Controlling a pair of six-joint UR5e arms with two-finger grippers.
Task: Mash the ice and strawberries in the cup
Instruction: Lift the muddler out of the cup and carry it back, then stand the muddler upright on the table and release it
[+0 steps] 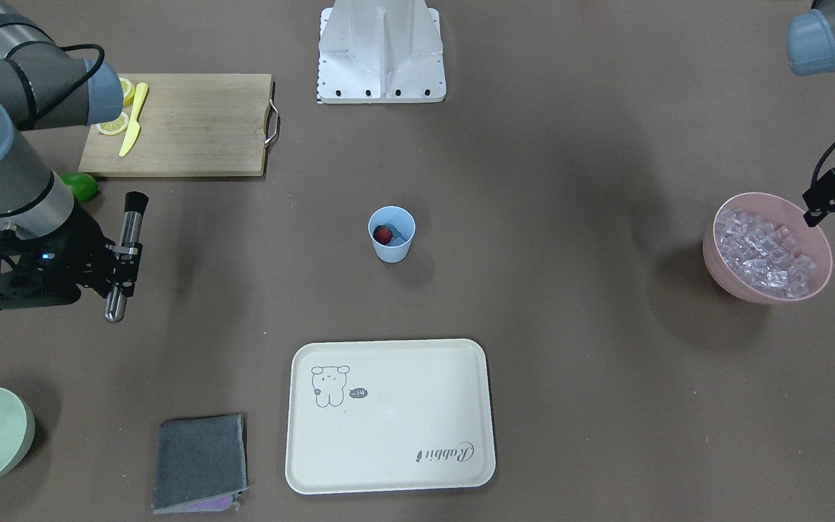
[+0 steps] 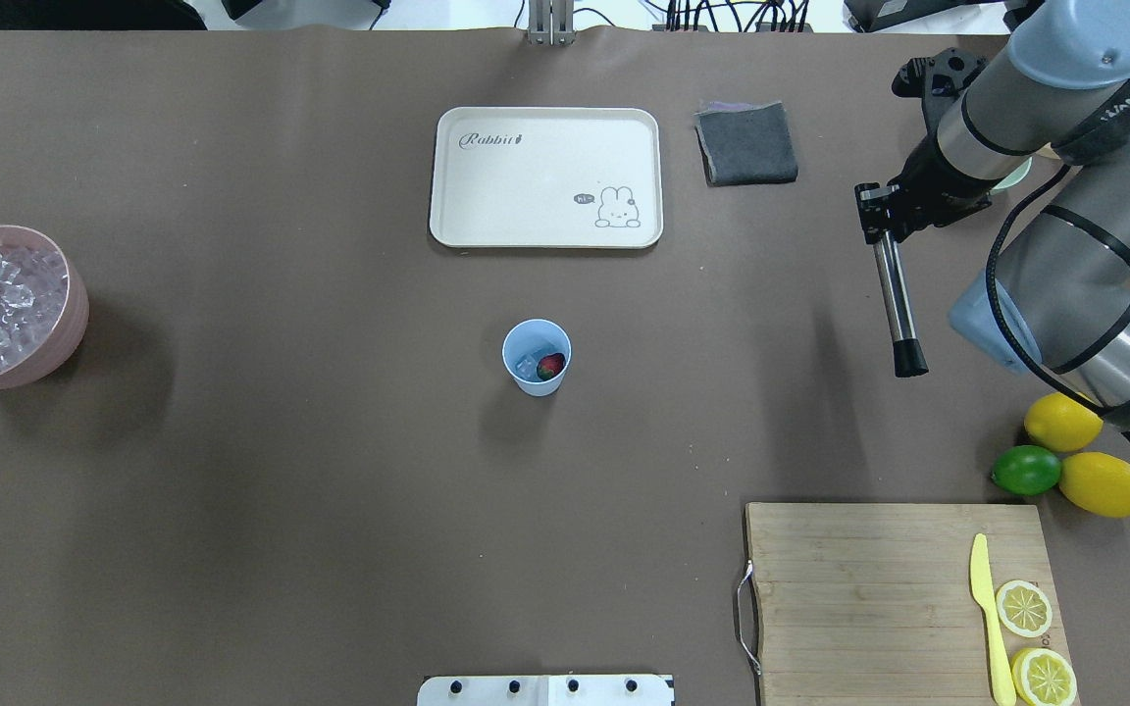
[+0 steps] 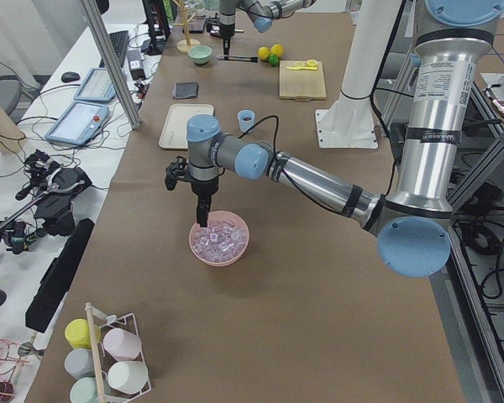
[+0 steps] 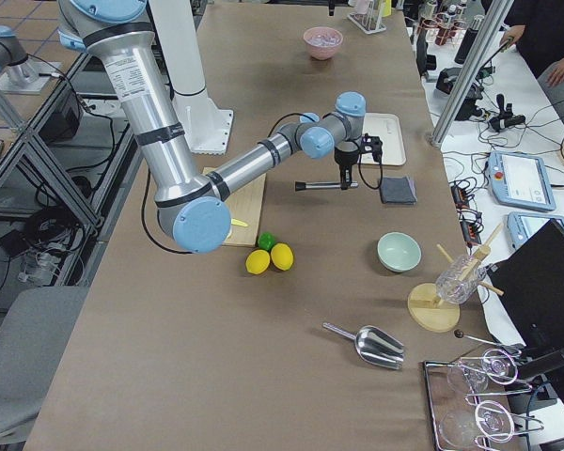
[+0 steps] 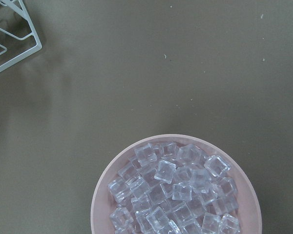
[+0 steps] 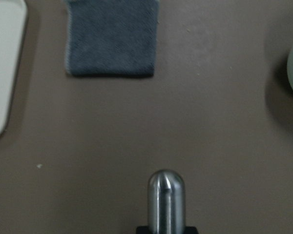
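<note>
blue plastic at centre stage: the cup [image 2: 537, 357] stands upright in the middle of the table [image 1: 570, 217], on its own, well apart from both arms. inside it the red strawberry [image 2: 550, 366] lies against the wall, with what looks like a cube or two of ice [image 2: 524, 365] beside it, pale and hard to make out. over on the robot's right, the right gripper [image 2: 877, 211] is clamped around a steel muddler [image 2: 897, 304], carried roughly level above the table, black head pointing back toward the robot and the rounded steel end poking out past the fingers in the wrist view. on the far side, the left gripper [image 3: 202, 217] hangs just above the pink bowl [image 1: 715, 268] heaped with clear cubes, and its fingers are wide apart; the wrist camera shows only the bowl below. so the cup reads as loaded and the mashing itself not yet begun; this looks like the carry of the tool to the cup. the next move calls for bringing the muddler across over the cup, turning it upright, working end down, centring it on the narrow mouth, then pressing down gently, because nothing steadies that light cup and an off-centre push could tip it.
</note>
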